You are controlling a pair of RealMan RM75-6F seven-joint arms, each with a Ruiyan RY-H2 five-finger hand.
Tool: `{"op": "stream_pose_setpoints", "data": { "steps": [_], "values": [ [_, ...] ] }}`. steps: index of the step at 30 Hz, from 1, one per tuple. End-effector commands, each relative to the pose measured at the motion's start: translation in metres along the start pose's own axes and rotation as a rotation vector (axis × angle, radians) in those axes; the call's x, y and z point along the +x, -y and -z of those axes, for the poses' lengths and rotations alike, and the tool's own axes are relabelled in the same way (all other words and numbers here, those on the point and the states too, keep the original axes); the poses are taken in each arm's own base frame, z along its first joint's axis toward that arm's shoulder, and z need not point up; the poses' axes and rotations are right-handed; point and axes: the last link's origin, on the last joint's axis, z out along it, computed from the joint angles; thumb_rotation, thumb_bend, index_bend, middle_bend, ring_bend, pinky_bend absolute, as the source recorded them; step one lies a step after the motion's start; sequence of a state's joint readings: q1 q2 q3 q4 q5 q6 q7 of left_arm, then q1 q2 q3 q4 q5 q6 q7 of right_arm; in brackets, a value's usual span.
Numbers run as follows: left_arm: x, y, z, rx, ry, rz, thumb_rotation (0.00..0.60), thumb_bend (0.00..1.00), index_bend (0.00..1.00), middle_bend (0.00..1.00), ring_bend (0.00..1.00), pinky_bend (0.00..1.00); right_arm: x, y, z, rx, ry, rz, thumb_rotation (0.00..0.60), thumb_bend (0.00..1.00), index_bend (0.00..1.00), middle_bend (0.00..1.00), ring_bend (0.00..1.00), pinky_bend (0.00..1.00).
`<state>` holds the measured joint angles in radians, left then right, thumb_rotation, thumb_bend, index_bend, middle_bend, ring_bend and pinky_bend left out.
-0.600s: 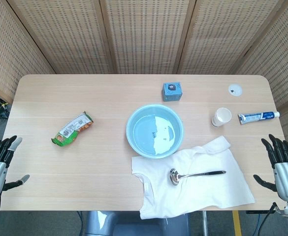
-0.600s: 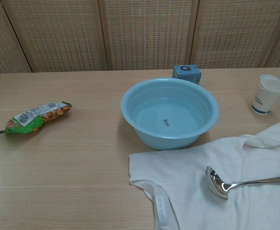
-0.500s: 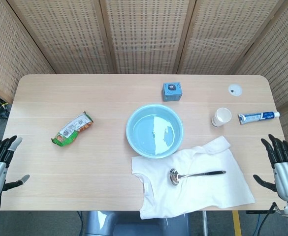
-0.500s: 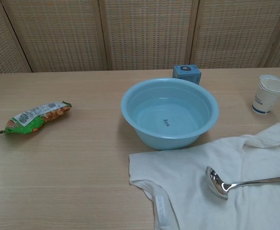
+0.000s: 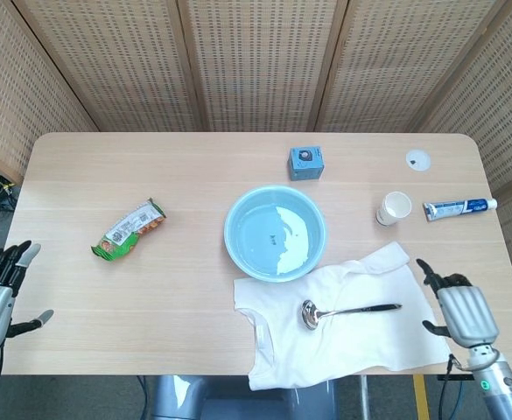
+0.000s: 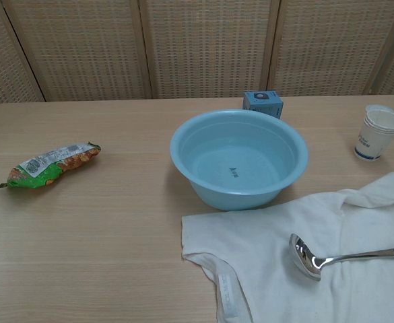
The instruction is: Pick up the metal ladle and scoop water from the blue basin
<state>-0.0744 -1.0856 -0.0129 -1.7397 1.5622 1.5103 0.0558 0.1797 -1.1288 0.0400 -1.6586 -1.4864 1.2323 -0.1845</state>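
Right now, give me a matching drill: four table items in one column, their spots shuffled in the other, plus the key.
Things:
1. ladle
2. snack packet
3. toothpaste tube
4. small blue box

Places:
A. just behind the basin
B. far right of the table, past the paper cup
C. lying on the white shirt
D. left of the basin, alone on bare wood

Pairs: 1-C, 2-D, 3-B, 4-A

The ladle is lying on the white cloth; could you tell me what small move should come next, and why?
Probably bring the right hand toward the ladle handle: the ladle lies untouched on the cloth, handle pointing at that hand, which holds nothing.
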Motion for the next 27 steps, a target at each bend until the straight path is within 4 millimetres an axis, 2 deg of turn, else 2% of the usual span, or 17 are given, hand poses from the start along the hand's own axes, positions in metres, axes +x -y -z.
{"op": "stream_pose_setpoints", "data": {
  "steps": [1, 5, 8, 15, 20, 27],
  "values": [
    [-0.001, 0.002, -0.003, 0.01, 0.003, 0.0, 0.6, 0.0, 0.0, 0.0, 0.0, 0.0, -0.026, 0.018, -0.025, 0.04, 0.093, 0.071, 0.6, 0.0, 0.2, 0.93, 0.93, 1.0],
    [-0.001, 0.005, -0.005, 0.022, 0.01, 0.006, 0.6, 0.0, 0.0, 0.0, 0.0, 0.0, -0.044, 0.033, -0.038, 0.057, 0.119, 0.071, 0.6, 0.06, 0.31, 0.99, 0.99, 1.0],
    [-0.002, 0.006, -0.006, 0.027, 0.016, 0.011, 0.6, 0.0, 0.0, 0.0, 0.0, 0.0, -0.055, 0.039, -0.043, 0.067, 0.13, 0.084, 0.6, 0.13, 0.36, 0.99, 1.0, 1.0],
    [-0.001, 0.008, -0.006, 0.028, 0.016, 0.017, 0.6, 0.0, 0.0, 0.0, 0.0, 0.0, -0.072, 0.052, -0.053, 0.071, 0.155, 0.087, 0.6, 0.35, 0.43, 0.99, 1.0, 1.0],
    [0.0, 0.007, -0.005, 0.025, 0.015, 0.022, 0.6, 0.0, 0.0, 0.0, 0.0, 0.0, -0.086, 0.057, -0.059, 0.082, 0.177, 0.113, 0.6, 0.46, 0.45, 0.99, 1.0, 1.0],
    [-0.001, 0.007, -0.005, 0.023, 0.018, 0.021, 0.6, 0.0, 0.0, 0.0, 0.0, 0.0, -0.094, 0.058, -0.062, 0.075, 0.189, 0.129, 0.6, 0.5, 0.47, 0.99, 1.0, 1.0]
  ]
}}
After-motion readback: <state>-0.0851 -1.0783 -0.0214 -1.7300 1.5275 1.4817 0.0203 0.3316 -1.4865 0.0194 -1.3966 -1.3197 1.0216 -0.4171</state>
